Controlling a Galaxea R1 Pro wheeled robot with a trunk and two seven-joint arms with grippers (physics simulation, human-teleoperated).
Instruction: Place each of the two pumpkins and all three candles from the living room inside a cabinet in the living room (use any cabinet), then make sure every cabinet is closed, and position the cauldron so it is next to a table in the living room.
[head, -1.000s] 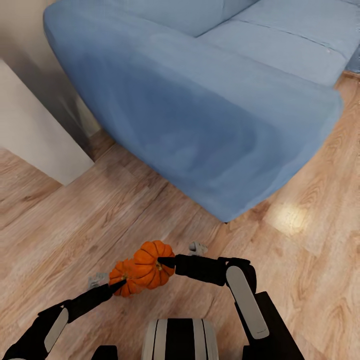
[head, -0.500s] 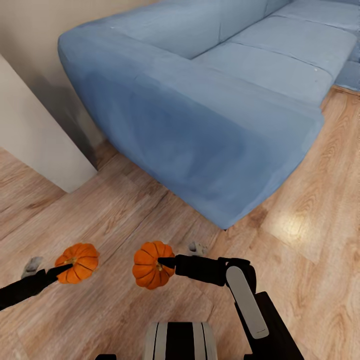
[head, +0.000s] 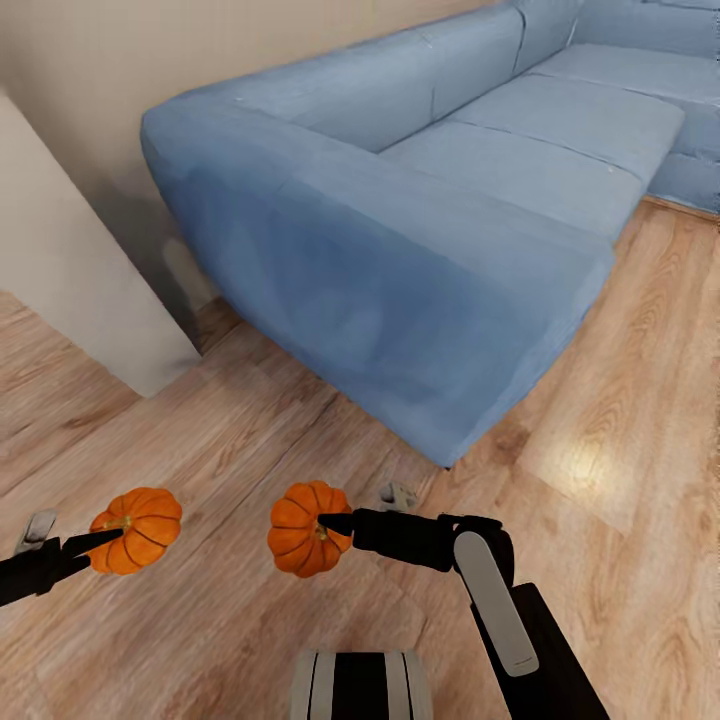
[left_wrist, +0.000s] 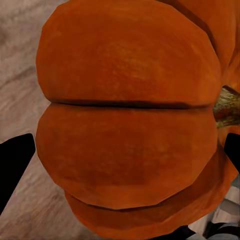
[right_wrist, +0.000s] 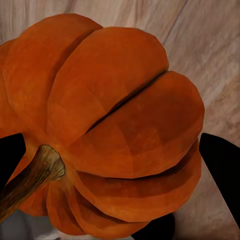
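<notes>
I carry two orange ribbed pumpkins above the wood floor. One pumpkin (head: 135, 528) hangs at the lower left of the head view, with my left gripper (head: 100, 542) shut on it. The other pumpkin (head: 303, 528) is near the lower middle, held by my right gripper (head: 335, 525), which is shut on it. Up close, the left pumpkin (left_wrist: 130, 125) sits between two dark fingertips (left_wrist: 12, 160), its stem off to one side. The right pumpkin (right_wrist: 105, 125) shows its brown stem between dark fingertips (right_wrist: 222, 170). Cabinet, candles, cauldron and table are out of view.
A large blue sofa (head: 430, 220) stretches across the upper middle and right, its near corner close ahead of my right arm. A pale wall corner (head: 70, 290) juts out at the left. Wood floor (head: 620, 420) lies open to the right and around my base.
My left arm swung out to the left, separating its pumpkin from the right one. The camera turned, so the sofa shifted in the picture. The right arm keeps its pose.
</notes>
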